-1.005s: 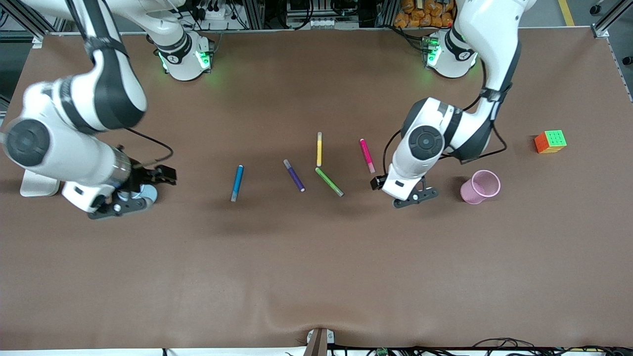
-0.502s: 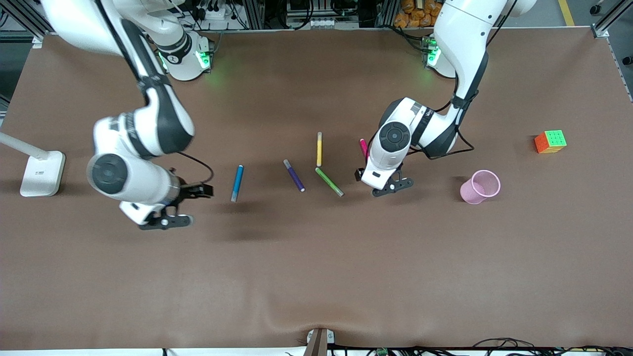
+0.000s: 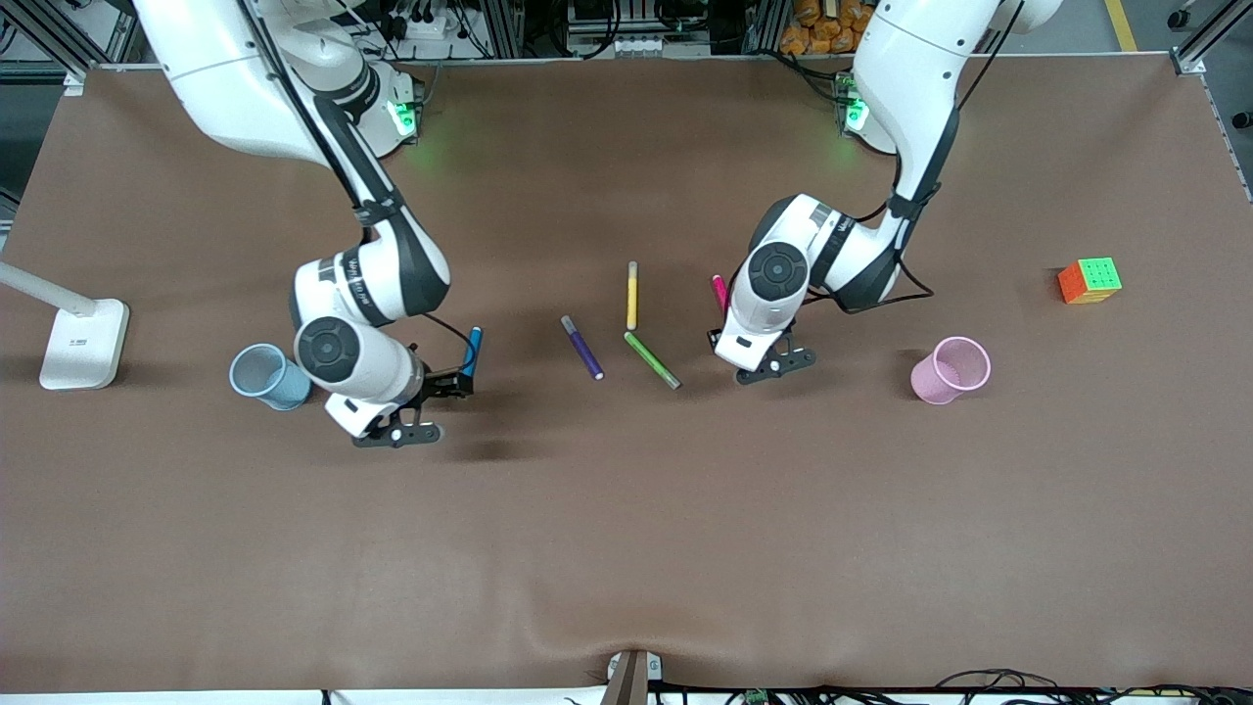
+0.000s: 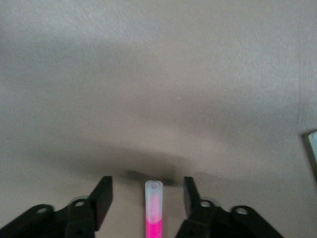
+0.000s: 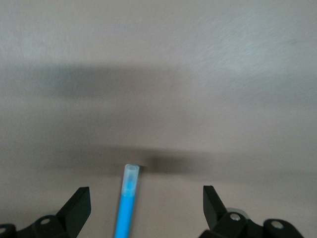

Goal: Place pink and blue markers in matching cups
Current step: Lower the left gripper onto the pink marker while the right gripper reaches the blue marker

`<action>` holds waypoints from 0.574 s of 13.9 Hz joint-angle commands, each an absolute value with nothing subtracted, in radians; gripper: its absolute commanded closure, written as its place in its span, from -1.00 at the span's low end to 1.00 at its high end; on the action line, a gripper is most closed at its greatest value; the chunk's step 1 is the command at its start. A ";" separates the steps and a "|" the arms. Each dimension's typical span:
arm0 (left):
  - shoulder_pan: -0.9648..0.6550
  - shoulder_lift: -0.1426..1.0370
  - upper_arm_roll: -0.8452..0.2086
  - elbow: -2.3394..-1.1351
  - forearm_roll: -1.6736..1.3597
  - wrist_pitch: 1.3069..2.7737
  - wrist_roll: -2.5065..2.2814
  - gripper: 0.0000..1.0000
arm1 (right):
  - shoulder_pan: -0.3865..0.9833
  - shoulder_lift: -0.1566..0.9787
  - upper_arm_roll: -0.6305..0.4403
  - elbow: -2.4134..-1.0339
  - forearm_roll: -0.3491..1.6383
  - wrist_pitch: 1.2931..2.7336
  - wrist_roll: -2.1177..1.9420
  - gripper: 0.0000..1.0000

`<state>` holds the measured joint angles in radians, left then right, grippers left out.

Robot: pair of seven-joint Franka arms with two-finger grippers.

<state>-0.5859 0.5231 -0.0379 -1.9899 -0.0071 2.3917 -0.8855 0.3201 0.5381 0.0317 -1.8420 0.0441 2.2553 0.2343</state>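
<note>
The blue marker lies on the table, partly hidden under my right hand. My right gripper is open and low over it. In the right wrist view the marker lies between the spread fingers, nearer to one of them. The pink marker is partly hidden under my left hand. My left gripper is open and low over it. In the left wrist view the marker lies centred between the fingers. The blue cup stands toward the right arm's end. The pink cup stands toward the left arm's end.
A purple pen, a yellow pen and a green pen lie between the two markers. A colour cube sits toward the left arm's end. A white lamp base stands at the right arm's end.
My right gripper has moved from the blue cup over to the blue marker, uncovering the cup. My left gripper has moved from beside the pink cup over to the pink marker.
</note>
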 commanded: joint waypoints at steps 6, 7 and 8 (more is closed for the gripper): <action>-0.597 0.551 -0.037 -1.996 0.002 2.437 -0.914 0.67 | 0.379 0.532 0.025 -2.011 0.032 2.496 0.259 -1.00; -0.598 0.551 -0.037 -1.996 0.002 2.437 -0.917 0.69 | 0.383 0.535 0.025 -2.010 0.031 2.502 0.259 -1.00; -0.600 0.554 -0.037 -1.994 0.000 2.437 -0.919 0.82 | 0.385 0.543 0.023 -2.010 0.031 2.514 0.259 -0.95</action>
<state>-0.5925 0.5466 -0.0418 -1.9889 -0.0072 2.4291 -0.8900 0.3711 0.5434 0.0313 -2.0021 0.0435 2.4926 0.2417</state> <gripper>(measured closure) 0.775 0.004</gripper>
